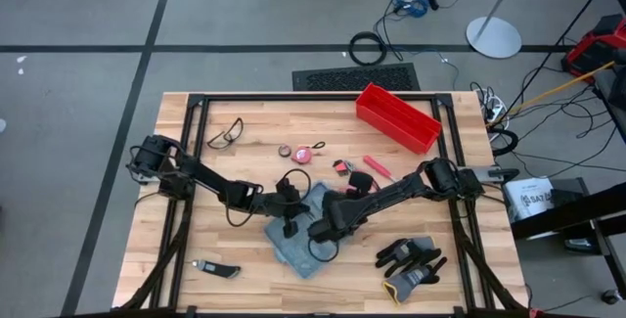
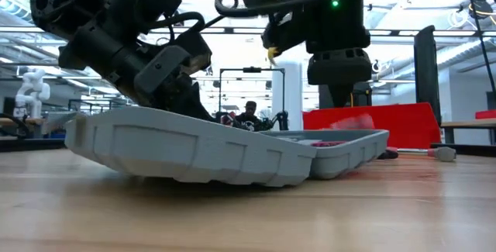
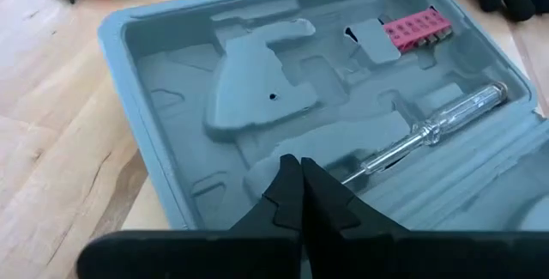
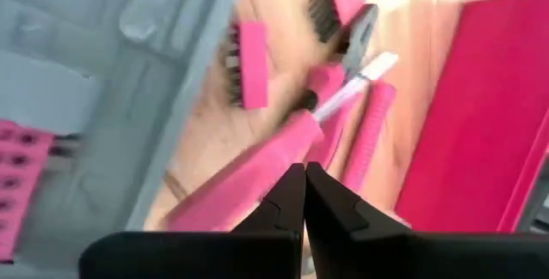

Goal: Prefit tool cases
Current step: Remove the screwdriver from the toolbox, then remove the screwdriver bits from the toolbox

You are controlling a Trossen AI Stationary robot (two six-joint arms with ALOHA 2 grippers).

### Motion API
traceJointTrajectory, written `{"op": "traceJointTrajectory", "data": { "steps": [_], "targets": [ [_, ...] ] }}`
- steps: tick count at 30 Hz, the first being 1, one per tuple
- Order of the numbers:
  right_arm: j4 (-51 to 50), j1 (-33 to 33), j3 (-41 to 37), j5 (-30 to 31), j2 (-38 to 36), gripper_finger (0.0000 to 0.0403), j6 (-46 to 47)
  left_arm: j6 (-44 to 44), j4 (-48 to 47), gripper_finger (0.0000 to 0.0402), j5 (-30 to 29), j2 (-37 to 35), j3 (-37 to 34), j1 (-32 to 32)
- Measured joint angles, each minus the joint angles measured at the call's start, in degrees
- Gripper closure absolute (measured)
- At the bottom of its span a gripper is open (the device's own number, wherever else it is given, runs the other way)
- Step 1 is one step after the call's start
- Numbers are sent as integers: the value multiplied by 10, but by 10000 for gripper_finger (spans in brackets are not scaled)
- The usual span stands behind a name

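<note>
Tool case, grey-blue and lying open on the wooden table, sits right under both claws. Left claw hangs over its moulded inside with fingers pressed together, holding nothing; a clear-handled screwdriver lies in a slot just beside it. Right claw is likewise closed and empty, with pink tools just ahead and a red bin beyond.

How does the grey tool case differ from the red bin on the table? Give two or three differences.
The tool case is grey-blue; the bin is red. The case lies opened flat near the front, beneath both arms; the bin stands at the back, away from them. The case has moulded tool slots; the bin shows none. Both are plastic-looking containers on the table.
</note>
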Motion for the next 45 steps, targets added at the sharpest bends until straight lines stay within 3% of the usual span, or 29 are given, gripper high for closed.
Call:
{"op": "traceJointTrajectory", "data": {
  "steps": [4, 9, 14, 17, 22, 27, 37, 45],
  "targets": [
    [59, 3, 0, 9, -9, 403, -13, 4, 0, 400, 2, 0, 0, 0],
    [8, 1, -1, 22, -18, 403, 21, 4, 2, 400, 16, -2, 0, 0],
    [39, 2, 0, 34, -38, 403, 14, 4, -21, 400, 50, -28, -4, -3],
    [66, 3, 0, 1, -51, 403, -3, 3, -33, 400, 56, -42, -6, -9],
    [165, 2, 0, -130, -59, 402, -58, -7, -45, 400, 56, -53, -6, -13],
    [212, 3, 0, -196, -59, 372, -79, -11, -51, 400, 54, -53, -6, -13],
    [248, 12, -24, -247, -59, 281, -36, -13, -59, 400, 48, -54, -5, -13],
    [317, 17, -91, -262, -59, 264, -16, -12, -59, 400, 46, -54, -5, -13]
  ]
}}
